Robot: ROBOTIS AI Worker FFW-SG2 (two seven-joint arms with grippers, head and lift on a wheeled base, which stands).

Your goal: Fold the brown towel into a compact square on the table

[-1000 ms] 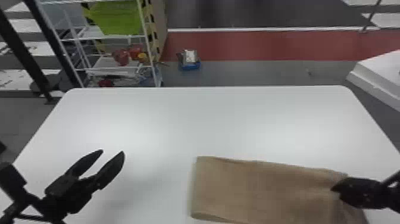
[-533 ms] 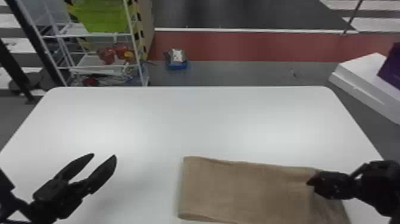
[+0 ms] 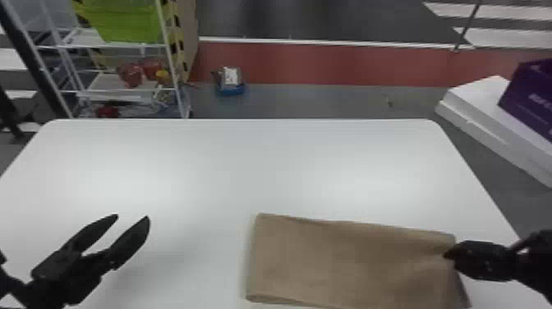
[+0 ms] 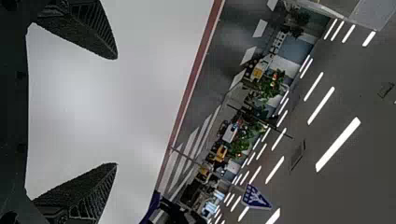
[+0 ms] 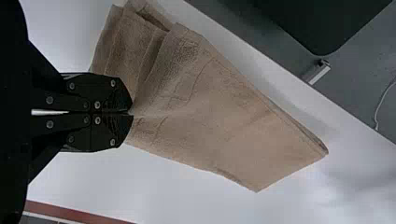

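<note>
On the white table (image 3: 263, 164), the brown towel (image 3: 349, 263) lies as a folded rectangle at the front, right of centre. My right gripper (image 3: 448, 255) is at its right edge in the head view. The right wrist view has that gripper (image 5: 130, 113) shut on the brown towel (image 5: 219, 116), with creases fanning out from the pinch and loose layers beside it. My left gripper (image 3: 132, 217) is above the table's left part, well apart from the towel, its fingers spread. Nothing is between the fingers of the left gripper (image 4: 116, 111) in its wrist view.
Behind the table's left side stands a white wire rack (image 3: 135, 92) with a green bin (image 3: 123, 20). A blue item (image 3: 231, 82) is on the floor beyond the far edge. White boxes (image 3: 493, 115) and a purple box (image 3: 530, 98) stand off to the right.
The head view has shifted, so table and rack sit farther left, and the purple box has come into view. The right gripper keeps its hold at the towel's right edge.
</note>
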